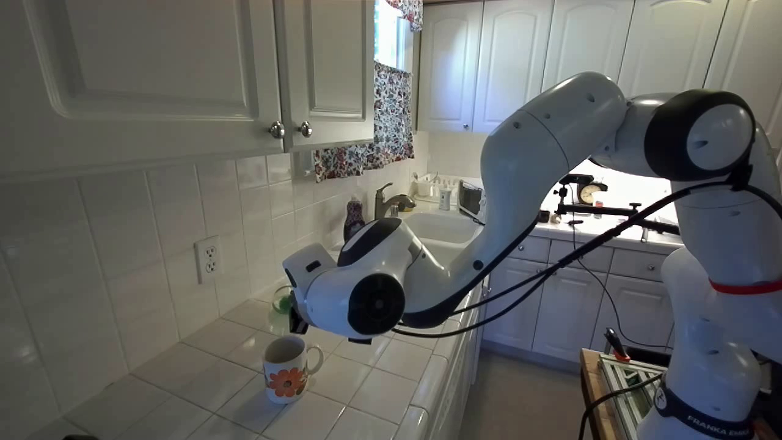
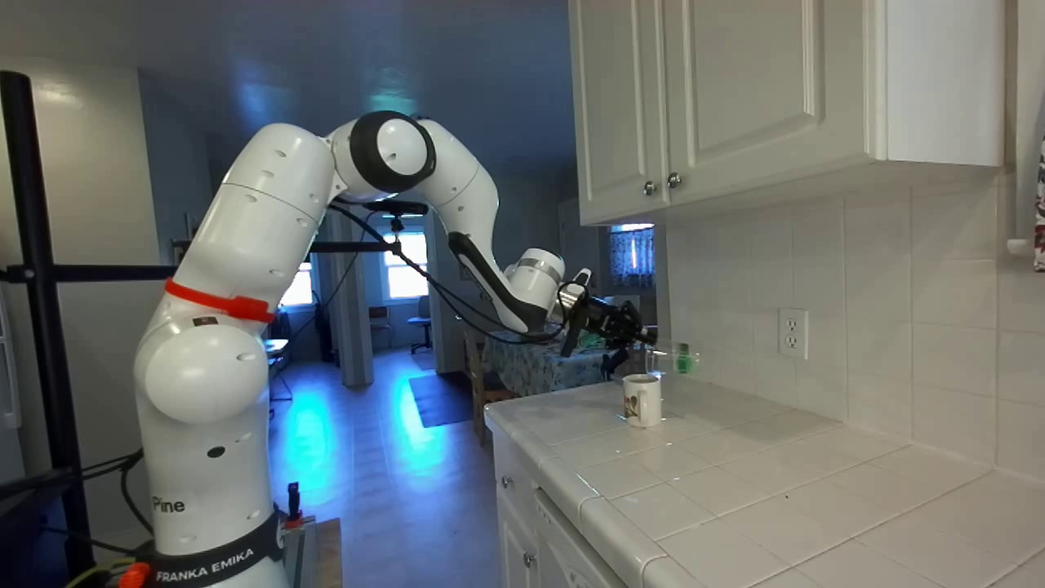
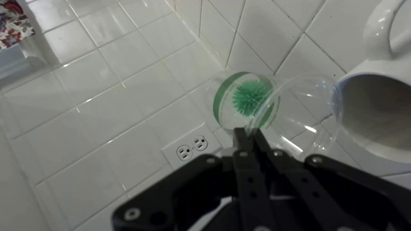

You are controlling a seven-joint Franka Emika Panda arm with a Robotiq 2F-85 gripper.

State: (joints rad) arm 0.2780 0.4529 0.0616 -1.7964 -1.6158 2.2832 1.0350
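Note:
My gripper [image 3: 247,132] is shut on the rim of a clear plastic cup [image 3: 291,144]. The cup is tilted well over on its side above the counter, with its mouth towards a mug. A green spiky ball [image 3: 249,98] shows at the cup's far end, by a green band; it seems to be inside the cup. A white mug with an orange flower [image 1: 286,382] stands upright on the counter, just below the gripper [image 1: 298,322]. The mug also shows close to the cup's mouth in the wrist view [image 3: 375,112]. In an exterior view the cup [image 2: 663,359] is above the mug [image 2: 642,402].
The white tiled counter [image 1: 360,391] runs along a tiled wall with a power outlet [image 1: 208,259]. White cabinets [image 1: 330,73] hang above it. A sink [image 1: 443,226], a faucet [image 1: 391,200] and a dark bottle [image 1: 354,218] stand further along the counter.

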